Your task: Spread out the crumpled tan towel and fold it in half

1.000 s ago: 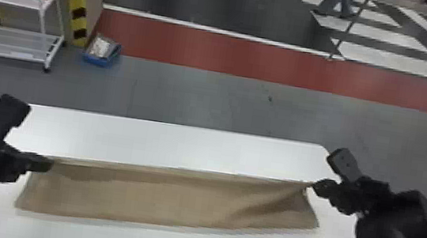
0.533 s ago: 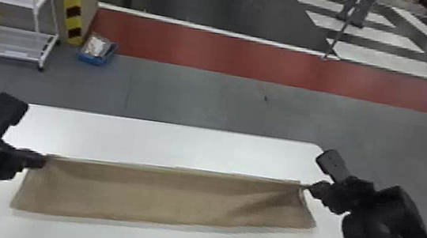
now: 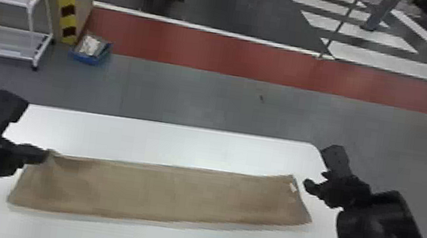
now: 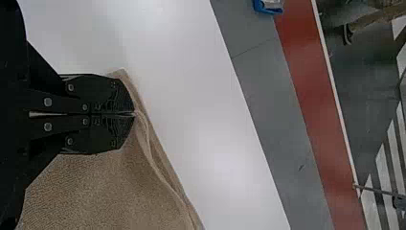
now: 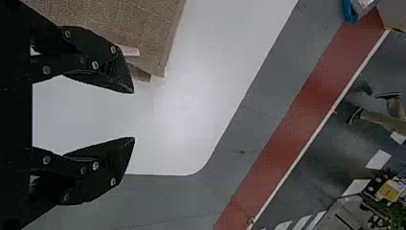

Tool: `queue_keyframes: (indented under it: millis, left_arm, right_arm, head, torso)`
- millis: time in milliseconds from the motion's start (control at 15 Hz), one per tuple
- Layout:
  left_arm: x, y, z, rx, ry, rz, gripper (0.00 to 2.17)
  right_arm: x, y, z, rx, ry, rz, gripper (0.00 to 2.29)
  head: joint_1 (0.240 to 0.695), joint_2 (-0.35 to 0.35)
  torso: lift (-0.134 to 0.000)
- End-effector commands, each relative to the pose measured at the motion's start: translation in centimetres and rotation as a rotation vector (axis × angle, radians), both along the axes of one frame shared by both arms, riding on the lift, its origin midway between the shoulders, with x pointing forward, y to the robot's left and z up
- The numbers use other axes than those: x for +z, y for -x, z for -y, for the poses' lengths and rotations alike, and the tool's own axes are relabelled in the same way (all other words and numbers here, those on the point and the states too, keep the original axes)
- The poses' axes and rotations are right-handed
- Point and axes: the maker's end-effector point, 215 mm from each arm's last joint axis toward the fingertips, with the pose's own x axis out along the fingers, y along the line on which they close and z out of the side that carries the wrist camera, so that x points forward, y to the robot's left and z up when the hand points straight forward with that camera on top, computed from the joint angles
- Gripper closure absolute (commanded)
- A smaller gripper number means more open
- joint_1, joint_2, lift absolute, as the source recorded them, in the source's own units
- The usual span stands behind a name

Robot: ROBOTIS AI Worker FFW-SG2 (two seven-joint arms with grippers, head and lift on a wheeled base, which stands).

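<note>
In the head view my left gripper (image 3: pixel 44 156) is at the far left corner of the tan towel (image 3: pixel 166 195), which lies as a long flat strip across the table. The left wrist view has my left gripper (image 4: pixel 135 114) shut on that corner of the towel (image 4: pixel 115 187), with creases running from the fingertips. My right gripper (image 3: pixel 307 185) is just off the towel's right end, beside a small white tag. Seen from the right wrist, my right gripper (image 5: pixel 134 115) is open with nothing between its fingers, the towel (image 5: pixel 143 28) lying past one finger.
The white table (image 3: pixel 181 144) has rounded far corners, and its far edge runs behind the towel. Beyond it on the floor are a white shelf cart (image 3: pixel 0 40) and a blue box (image 3: pixel 89 56), both off to the left.
My right gripper has let go of the towel's far right corner and stands a little to its right. That corner now lies spread out, its tag visible. The left gripper still holds its corner.
</note>
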Motion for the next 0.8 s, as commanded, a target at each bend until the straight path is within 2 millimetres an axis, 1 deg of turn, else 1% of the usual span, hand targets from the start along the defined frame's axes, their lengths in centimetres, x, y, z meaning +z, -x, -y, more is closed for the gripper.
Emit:
queue_keyframes:
  millis: [0, 67, 133, 200, 267, 467, 600, 667, 733]
  left_arm:
    - [-0.06, 0.02, 0.08, -0.003, -0.001, 0.006, 1.62]
    - [-0.11, 0.08, 0.02, 0.0, -0.002, 0.015, 1.45]
    - [-0.07, 0.09, 0.14, -0.005, 0.0, 0.031, 0.8]
    - [-0.06, 0.04, -0.02, 0.01, -0.003, 0.037, 0.04]
    - [-0.06, -0.05, -0.13, 0.018, -0.011, 0.042, 0.0]
    - [-0.4, 0.28, -0.23, 0.025, -0.009, 0.037, 0.03]
    - [-0.05, 0.29, -0.3, 0.023, -0.008, 0.043, 0.03]
    - [0.13, 0.23, -0.27, 0.027, -0.008, 0.043, 0.03]
    - [0.21, 0.13, -0.65, 0.038, -0.016, 0.049, 0.03]
  right_arm:
    - [0.16, 0.04, -0.1, -0.002, -0.006, 0.011, 0.04]
    - [0.04, 0.16, -0.12, 0.0, -0.007, 0.008, 0.04]
    - [-0.03, 0.23, -0.1, -0.001, -0.006, 0.007, 0.04]
    - [0.0, 0.26, -0.02, -0.001, -0.005, 0.007, 0.04]
    - [-0.02, 0.26, -0.05, 0.0, -0.006, 0.006, 0.04]
    - [-0.19, 0.37, -0.24, 0.005, -0.013, 0.001, 0.04]
    - [-0.4, 0.39, -0.71, 0.002, -0.049, 0.005, 0.04]
    - [-0.46, 0.65, -0.56, -0.005, -0.058, 0.004, 0.04]
    - [-0.63, 0.86, -0.52, -0.004, -0.058, 0.003, 0.04]
  head:
    - [0.695, -0.251]
    - [0.695, -0.251]
    - [0.695, -0.251]
    - [0.695, -0.25]
    - [0.695, -0.25]
    - [0.695, -0.248]
    - [0.695, -0.247]
    - [0.695, -0.246]
    - [0.695, -0.245]
  torso:
    - [0.0]
    - [0.0]
    - [0.0]
    - [0.0]
    - [0.0]
    - [0.0]
    - [0.0]
    - [0.0]
    - [0.0]
